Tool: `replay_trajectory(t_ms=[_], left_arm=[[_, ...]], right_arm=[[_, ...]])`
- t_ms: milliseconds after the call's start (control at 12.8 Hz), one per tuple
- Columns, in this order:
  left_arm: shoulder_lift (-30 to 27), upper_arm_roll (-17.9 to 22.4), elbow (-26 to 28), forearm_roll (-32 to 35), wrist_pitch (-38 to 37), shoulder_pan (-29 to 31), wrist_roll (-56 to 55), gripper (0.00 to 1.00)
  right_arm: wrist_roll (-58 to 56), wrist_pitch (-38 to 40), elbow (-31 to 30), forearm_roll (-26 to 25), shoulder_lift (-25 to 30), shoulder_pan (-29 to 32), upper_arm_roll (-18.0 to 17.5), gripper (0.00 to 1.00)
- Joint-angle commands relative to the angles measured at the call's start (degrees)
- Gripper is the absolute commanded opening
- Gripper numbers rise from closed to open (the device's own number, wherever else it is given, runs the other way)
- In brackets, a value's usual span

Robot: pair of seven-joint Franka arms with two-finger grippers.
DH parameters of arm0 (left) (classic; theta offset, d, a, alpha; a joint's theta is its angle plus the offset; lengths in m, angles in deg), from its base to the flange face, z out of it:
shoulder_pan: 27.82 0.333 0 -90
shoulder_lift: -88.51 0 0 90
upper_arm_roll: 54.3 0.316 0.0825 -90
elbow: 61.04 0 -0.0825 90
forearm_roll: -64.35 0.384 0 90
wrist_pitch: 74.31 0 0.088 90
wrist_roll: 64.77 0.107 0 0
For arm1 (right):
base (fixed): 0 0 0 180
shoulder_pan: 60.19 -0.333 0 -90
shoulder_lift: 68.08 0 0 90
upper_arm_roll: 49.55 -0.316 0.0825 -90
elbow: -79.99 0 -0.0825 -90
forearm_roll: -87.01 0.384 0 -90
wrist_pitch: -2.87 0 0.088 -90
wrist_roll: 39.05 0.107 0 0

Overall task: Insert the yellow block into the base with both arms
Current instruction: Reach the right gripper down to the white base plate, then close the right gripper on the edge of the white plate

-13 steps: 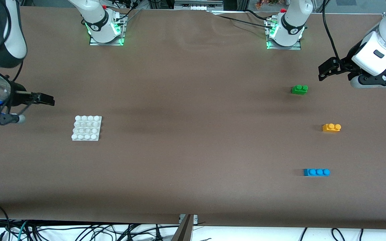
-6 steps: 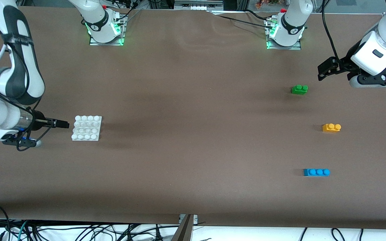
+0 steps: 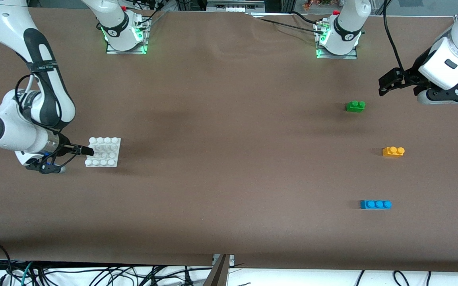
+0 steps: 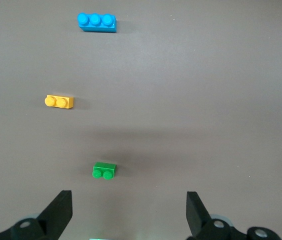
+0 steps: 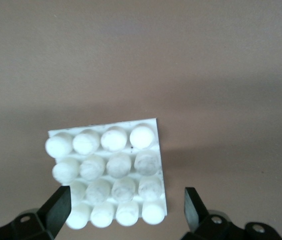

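Observation:
The yellow block (image 3: 393, 151) lies alone on the brown table near the left arm's end, also seen in the left wrist view (image 4: 59, 101). The white studded base (image 3: 103, 151) lies flat near the right arm's end. My right gripper (image 3: 86, 151) is low at the base's edge, open, its fingers spread wider than the base (image 5: 108, 165) and still above its studs. My left gripper (image 3: 388, 81) hangs open and empty over bare table beside the green brick (image 4: 104, 170), well apart from the yellow block.
A green two-stud brick (image 3: 355, 106) lies farther from the front camera than the yellow block. A blue three-stud brick (image 3: 375, 204) lies nearer to it. The two arm bases (image 3: 125, 37) (image 3: 337, 39) stand along the table's back edge.
The right arm has swung in and down from the table's end until its open gripper reached the base's edge. The left arm has barely shifted.

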Motion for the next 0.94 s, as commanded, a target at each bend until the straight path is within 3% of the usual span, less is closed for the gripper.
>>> replay_trajectory(t_ms=[0,859], left_arm=[[0.57,-0.09,-1.56,1.3,-1.23,-0.22,-0.35,1.0],[0.22,-0.71,-1.74,-0.1,-1.23,-0.13,-0.52,1.0]], right_arm=[[-3.05,-8.57,-8.5,1.12,3.22,0.97,-0.32,1.0],[-7.01,-10.44,-8.0,5.25,-1.27,2.11,-0.85,1.0]])
